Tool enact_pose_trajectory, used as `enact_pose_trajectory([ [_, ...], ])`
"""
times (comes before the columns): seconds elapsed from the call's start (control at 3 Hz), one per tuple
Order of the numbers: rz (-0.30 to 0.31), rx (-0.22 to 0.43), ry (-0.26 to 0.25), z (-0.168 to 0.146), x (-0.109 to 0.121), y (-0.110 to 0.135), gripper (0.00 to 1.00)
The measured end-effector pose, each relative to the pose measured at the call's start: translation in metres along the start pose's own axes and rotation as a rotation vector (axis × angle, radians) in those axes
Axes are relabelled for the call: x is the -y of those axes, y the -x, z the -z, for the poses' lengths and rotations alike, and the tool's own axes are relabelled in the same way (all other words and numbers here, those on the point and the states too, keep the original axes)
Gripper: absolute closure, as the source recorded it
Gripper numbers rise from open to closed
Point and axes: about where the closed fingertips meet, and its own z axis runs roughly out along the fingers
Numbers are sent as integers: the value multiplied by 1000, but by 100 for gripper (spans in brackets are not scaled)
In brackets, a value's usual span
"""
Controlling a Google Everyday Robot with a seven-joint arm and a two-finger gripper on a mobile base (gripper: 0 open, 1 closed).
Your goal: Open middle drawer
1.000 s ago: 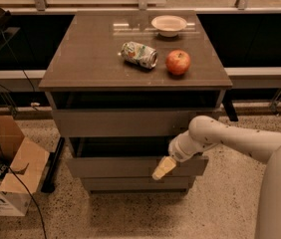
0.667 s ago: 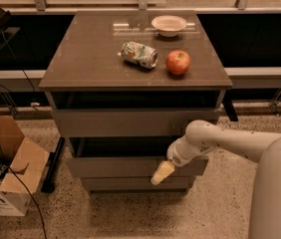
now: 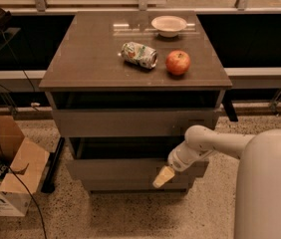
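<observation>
The middle drawer (image 3: 115, 169) is the flat grey-brown front at mid height of the three-drawer cabinet. It stands a little forward, with a dark gap above it. My gripper (image 3: 163, 177) is at the right part of this front, at its lower edge, with its pale tip pointing down and left. My white arm (image 3: 205, 142) reaches in from the right. The tall top drawer front (image 3: 130, 123) is above and the narrow bottom front (image 3: 130, 185) is below.
On the cabinet top (image 3: 80, 59) lie a crushed can (image 3: 139, 54), a red apple (image 3: 178, 62) and a white bowl (image 3: 169, 25). An open cardboard box (image 3: 6, 173) and a black cable (image 3: 11, 168) are on the floor to the left. My white body (image 3: 270, 188) fills the lower right.
My gripper has moved slightly down along the middle drawer's front. The drawer fronts and the things on top look unchanged.
</observation>
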Motion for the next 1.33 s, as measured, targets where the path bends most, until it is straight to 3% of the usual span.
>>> enact_pose_trajectory([
  [0.67, -2, -2, 2, 8, 0, 4, 59],
  [1.0, -2, -3, 2, 8, 1, 5, 56],
  [1.33, -7, -67, 72, 4, -21, -17, 25],
])
